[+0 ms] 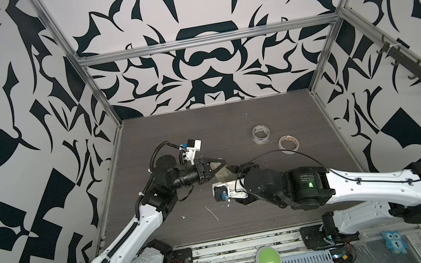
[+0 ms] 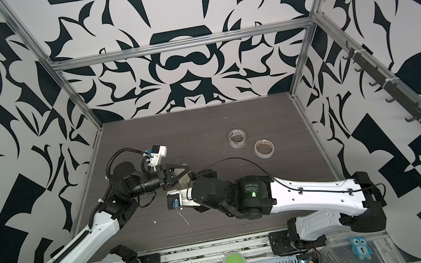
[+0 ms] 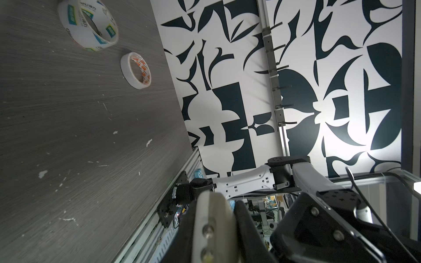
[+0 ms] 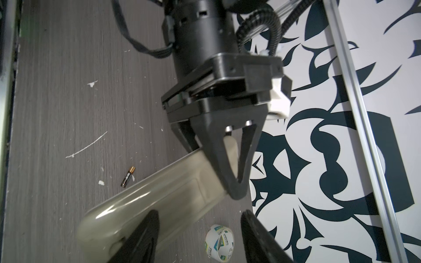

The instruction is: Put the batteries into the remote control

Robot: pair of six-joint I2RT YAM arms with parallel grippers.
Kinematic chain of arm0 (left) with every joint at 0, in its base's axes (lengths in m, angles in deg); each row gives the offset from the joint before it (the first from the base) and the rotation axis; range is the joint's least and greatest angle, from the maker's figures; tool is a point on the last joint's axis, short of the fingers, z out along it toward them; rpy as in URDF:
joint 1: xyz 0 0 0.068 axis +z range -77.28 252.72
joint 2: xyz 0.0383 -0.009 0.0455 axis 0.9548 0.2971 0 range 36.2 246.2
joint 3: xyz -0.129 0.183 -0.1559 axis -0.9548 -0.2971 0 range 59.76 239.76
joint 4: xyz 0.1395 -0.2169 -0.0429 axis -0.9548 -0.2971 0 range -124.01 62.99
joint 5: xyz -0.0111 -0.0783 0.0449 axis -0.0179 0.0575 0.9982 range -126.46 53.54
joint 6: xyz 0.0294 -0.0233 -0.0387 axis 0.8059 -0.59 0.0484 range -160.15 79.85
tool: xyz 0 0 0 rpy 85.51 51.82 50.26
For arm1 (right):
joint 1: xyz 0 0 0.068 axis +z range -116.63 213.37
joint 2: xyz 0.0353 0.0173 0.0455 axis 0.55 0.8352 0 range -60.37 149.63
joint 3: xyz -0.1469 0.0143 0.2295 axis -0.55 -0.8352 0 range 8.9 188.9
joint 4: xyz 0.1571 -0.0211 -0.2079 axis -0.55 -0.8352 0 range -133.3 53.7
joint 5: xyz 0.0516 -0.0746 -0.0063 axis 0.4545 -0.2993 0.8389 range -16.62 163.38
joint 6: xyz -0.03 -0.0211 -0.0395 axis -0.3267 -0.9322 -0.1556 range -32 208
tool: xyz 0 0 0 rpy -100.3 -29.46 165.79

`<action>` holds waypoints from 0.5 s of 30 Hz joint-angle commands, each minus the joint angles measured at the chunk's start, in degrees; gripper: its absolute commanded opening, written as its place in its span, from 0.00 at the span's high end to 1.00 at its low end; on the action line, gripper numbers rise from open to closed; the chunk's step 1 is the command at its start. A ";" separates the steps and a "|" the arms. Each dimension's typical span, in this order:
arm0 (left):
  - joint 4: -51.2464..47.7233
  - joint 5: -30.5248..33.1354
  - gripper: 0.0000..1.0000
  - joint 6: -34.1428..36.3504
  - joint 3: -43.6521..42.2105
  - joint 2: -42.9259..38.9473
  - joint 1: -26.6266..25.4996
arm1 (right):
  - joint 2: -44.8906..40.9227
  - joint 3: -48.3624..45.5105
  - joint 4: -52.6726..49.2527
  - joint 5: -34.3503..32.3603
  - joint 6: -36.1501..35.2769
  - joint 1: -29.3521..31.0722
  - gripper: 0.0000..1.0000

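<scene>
The remote control [image 4: 159, 193] hangs above the table, pale back showing, with my left gripper [image 4: 227, 182] shut on one end of it. In both top views it is a pale slab [image 1: 223, 175] [image 2: 184, 182] between the two wrists. In the left wrist view the remote control [image 3: 211, 218] fills the gap between the dark fingers. My right gripper [image 4: 200, 211] stands open at the remote's free end: one finger crosses in front of it, the other is clear of its edge. A single battery [image 4: 128, 176] lies on the table beside the remote.
Two tape rolls [image 1: 261, 134] [image 1: 288, 144] lie on the dark table toward the back right. A green button [image 1: 268, 260] sits on the front rail. Patterned walls with metal posts close the table in on three sides.
</scene>
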 commanded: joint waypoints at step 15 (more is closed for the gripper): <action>3.22 -3.67 1.00 -1.65 -1.53 -0.63 0.87 | -5.55 0.06 -2.61 10.95 4.10 -0.19 0.36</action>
